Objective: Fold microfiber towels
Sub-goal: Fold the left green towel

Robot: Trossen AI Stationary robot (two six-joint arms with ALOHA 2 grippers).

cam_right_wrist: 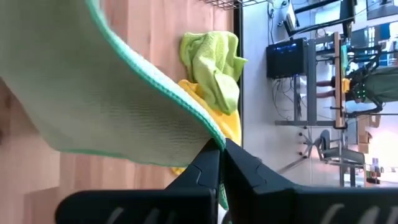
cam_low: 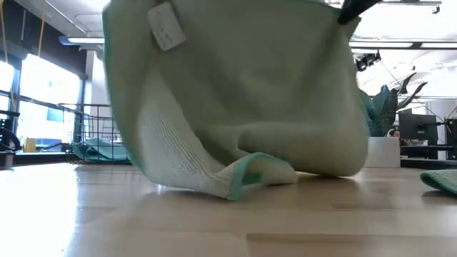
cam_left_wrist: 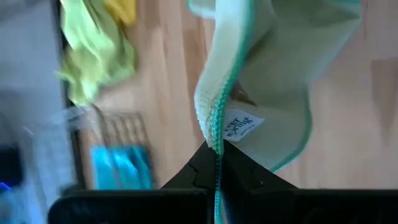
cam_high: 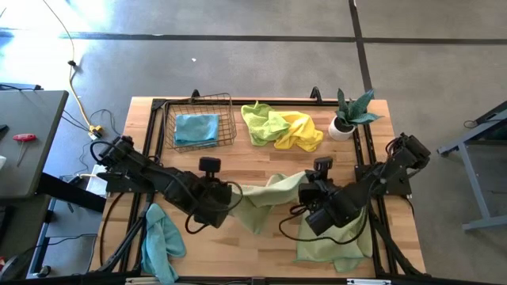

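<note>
Left tool [cam_left_wrist: 217,163] and right tool [cam_right_wrist: 221,152] are each clamped on an edge of the pale green towel [cam_high: 265,198], lifted at the desk's [cam_high: 238,253] centre.

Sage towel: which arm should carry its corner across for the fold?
Probably left. Both grippers pinch the sage towel by its edge: left gripper, right gripper. Another green towel lies under the right arm, while a blue one lies by the left.
</note>
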